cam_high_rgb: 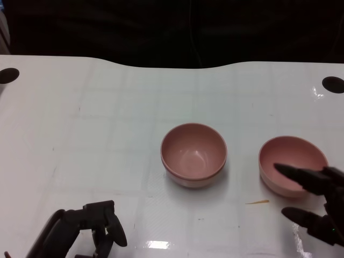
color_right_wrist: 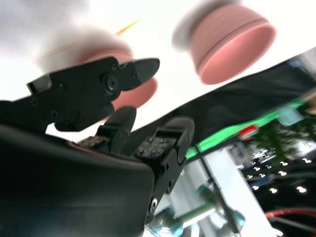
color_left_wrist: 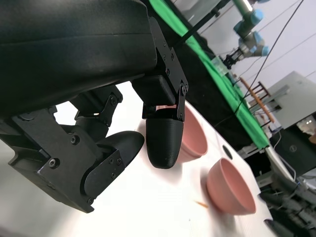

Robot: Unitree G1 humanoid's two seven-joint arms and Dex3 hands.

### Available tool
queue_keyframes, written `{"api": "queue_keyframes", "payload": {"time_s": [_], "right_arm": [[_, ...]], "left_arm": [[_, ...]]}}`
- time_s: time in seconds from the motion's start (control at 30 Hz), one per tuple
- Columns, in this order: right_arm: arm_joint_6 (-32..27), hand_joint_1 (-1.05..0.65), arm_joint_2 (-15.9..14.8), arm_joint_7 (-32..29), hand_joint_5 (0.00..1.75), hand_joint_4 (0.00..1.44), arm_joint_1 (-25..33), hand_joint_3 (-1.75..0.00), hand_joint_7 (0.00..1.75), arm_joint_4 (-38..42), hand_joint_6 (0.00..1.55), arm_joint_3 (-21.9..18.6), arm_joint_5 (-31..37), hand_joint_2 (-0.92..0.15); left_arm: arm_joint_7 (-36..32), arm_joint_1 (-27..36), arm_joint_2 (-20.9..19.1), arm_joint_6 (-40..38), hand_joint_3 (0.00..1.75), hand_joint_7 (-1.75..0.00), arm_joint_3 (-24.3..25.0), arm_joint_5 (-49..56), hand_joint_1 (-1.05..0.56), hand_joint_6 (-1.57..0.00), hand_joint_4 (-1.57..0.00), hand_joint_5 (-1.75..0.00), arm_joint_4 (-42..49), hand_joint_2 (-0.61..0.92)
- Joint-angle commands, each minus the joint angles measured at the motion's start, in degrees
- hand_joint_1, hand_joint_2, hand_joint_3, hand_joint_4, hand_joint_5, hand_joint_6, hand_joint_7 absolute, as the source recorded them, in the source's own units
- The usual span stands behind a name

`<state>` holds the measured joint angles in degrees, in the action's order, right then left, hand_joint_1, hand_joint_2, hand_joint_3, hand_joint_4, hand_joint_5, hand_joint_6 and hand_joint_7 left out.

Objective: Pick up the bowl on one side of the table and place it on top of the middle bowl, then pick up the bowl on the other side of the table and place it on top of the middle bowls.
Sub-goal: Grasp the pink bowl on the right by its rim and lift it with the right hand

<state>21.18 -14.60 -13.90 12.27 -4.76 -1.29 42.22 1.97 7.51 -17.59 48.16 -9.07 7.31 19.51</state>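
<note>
Two pink bowls stand on the white table [cam_high_rgb: 107, 134]. The middle bowl [cam_high_rgb: 193, 156] [color_left_wrist: 195, 138] [color_right_wrist: 232, 44] shows a second rim line under its top rim, like two nested bowls. The right bowl [cam_high_rgb: 301, 153] [color_left_wrist: 229, 187] [color_right_wrist: 145, 91] stands alone near the table's right side. My right hand [cam_high_rgb: 314, 201] [color_right_wrist: 123, 118] is at that bowl's near right rim. One finger reaches over the inside, another lies outside, nearer me, and nothing is gripped. My left hand [cam_high_rgb: 88, 228] [color_left_wrist: 123, 143] hangs empty at the near left, well away from both bowls.
Black round holes [cam_high_rgb: 8, 75] [cam_high_rgb: 333, 84] mark the table's far corners. A small yellow sliver [cam_high_rgb: 258, 202] lies on the table between the bowls, nearer me. Beyond the far edge is dark cloth. The left wrist view shows a green cloth and another robot arm [color_left_wrist: 247, 29] in the background.
</note>
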Motion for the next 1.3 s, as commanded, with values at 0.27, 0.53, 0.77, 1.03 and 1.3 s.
{"api": "queue_keyframes", "payload": {"time_s": [0.27,0.53,0.77,1.03,1.3], "right_arm": [[-14.0,-0.56,-2.8,2.7,0.40,0.25,-4.2,0.00,0.01,-0.4,0.38,4.5,10.4,-0.81],[-18.4,-0.53,-4.3,4.0,0.35,0.30,-10.1,0.00,0.02,5.6,0.41,9.7,12.1,-0.78],[-20.4,-0.48,-5.4,3.1,0.29,0.34,-14.2,0.00,0.02,11.0,0.43,14.6,14.7,-0.78],[-22.5,-0.21,-5.4,3.2,0.30,0.90,-19.3,-0.01,0.09,18.8,0.77,18.8,14.4,-0.83],[-18.0,-0.07,-6.6,-7.2,1.56,0.89,-21.6,-0.09,1.19,24.9,0.86,20.2,13.3,-0.85]], "left_arm": [[2.6,-1.5,1.1,1.2,1.41,-1.38,1.7,-0.3,-0.13,-0.86,-0.89,-1.66,1.8,0.36],[2.6,-1.6,1.6,2.4,1.41,-1.39,2.2,0.8,-0.12,-0.86,-0.87,-1.69,2.5,0.36],[3.7,-1.6,1.8,2.4,1.39,-1.39,2.4,0.3,-0.13,-0.84,-0.87,-1.69,2.4,0.38],[3.6,-1.7,1.8,3.0,1.38,-1.39,2.8,1.2,-0.12,-0.84,-0.86,-1.69,2.7,0.38],[3.8,-1.9,1.8,3.1,1.37,-1.40,2.9,1.5,-0.13,-0.84,-0.86,-1.69,2.9,0.39]]}}
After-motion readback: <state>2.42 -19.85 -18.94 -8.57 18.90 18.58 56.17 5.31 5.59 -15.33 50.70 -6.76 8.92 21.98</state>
